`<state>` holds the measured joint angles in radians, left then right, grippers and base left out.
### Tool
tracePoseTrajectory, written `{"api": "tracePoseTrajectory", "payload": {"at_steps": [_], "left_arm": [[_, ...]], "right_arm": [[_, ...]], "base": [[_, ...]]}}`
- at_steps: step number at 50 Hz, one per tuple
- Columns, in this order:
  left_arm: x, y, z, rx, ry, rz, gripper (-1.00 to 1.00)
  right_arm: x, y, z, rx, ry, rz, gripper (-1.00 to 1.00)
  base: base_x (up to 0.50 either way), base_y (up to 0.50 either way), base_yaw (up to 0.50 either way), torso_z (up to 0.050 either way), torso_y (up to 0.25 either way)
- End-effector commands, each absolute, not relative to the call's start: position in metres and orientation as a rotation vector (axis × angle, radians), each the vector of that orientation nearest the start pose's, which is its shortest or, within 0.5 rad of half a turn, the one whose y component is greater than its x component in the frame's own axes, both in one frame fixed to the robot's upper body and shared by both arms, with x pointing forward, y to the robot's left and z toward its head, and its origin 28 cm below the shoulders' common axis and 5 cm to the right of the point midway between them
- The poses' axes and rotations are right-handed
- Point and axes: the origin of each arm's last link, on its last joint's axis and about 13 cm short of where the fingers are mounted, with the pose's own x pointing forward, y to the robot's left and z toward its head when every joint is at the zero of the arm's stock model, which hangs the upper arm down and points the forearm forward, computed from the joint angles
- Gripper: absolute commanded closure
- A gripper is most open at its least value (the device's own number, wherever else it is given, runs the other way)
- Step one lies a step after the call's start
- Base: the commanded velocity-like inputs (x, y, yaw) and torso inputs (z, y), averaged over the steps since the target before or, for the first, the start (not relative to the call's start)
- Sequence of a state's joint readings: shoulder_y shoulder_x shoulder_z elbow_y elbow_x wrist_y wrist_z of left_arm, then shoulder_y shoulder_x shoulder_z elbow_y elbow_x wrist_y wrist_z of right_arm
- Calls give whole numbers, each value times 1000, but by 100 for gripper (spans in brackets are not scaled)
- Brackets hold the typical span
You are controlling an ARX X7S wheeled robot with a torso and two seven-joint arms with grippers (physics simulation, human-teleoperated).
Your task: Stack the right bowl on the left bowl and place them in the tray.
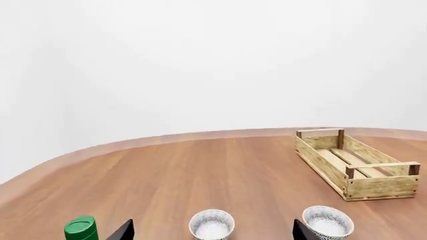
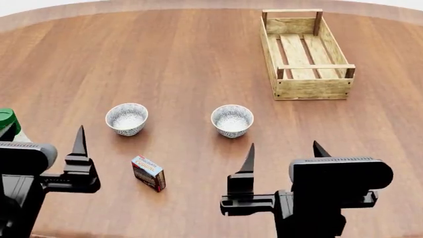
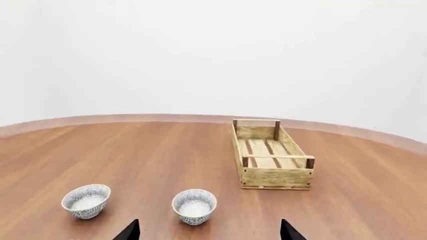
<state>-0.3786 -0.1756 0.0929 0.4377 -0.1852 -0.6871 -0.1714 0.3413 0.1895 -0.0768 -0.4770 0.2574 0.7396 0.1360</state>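
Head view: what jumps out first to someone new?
Two patterned bowls side by side mid-table, the left bowl and the right bowl, both upright and empty. Beyond the right one sits the long wooden tray, also empty. Nearer the robot, a small red box lies between the left gripper and the right gripper, jaws spread.

Count on my surface [image 2: 172, 54]: 5 items, 4 kinds.
I see 2 patterned bowls, left bowl [image 2: 126, 118] & right bowl [image 2: 232, 120]; 1 wood tray [image 2: 310, 88]; 1 small red box [image 2: 148, 172]; 1 green-lidded container [image 2: 7, 121], partly cut off at view's edge.
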Motion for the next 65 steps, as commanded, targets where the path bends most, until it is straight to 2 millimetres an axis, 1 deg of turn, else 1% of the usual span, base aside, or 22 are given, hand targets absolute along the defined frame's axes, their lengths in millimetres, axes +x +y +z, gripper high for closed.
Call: {"api": "tracePoseTrajectory", "payload": {"at_steps": [1, 9, 10, 14, 18, 28, 56, 58, 62, 65], "left_arm": [[264, 216, 222, 103, -259, 18, -100], [264, 216, 222, 104, -257, 17, -100], [264, 216, 222, 106, -257, 18, -100], [263, 216, 222, 106, -258, 18, -100], [264, 216, 222, 104, -258, 19, -100], [264, 217, 220, 103, -256, 22, -100], [265, 217, 220, 107, -255, 23, -100], [265, 217, 220, 107, -255, 23, -100], [265, 217, 221, 109, -255, 22, -100], [265, 217, 221, 109, -256, 23, -100]], "right_arm": [[255, -110, 225, -53, -221, 37, -100], [254, -110, 228, -61, -194, 38, -100], [253, -110, 227, -53, -210, 59, -100], [253, -109, 225, -57, -197, 47, -100], [254, -109, 228, -59, -195, 49, -100], [254, -107, 229, -68, -194, 54, -100], [255, -107, 223, -78, -187, 53, -100], [255, -108, 226, -78, -187, 52, -100], [255, -108, 224, -79, -188, 51, -100], [255, -108, 225, -78, -188, 54, -100]], "base": [[0, 0, 0, 0, 0], [0, 0, 0, 0, 0], [0, 0, 0, 0, 0], [500, 0, 0, 0, 0], [500, 0, 0, 0, 0], [500, 0, 0, 0, 0], [500, 0, 0, 0, 1], [500, 0, 0, 0, 5], [500, 0, 0, 0, 0], [500, 0, 0, 0, 0]]}}
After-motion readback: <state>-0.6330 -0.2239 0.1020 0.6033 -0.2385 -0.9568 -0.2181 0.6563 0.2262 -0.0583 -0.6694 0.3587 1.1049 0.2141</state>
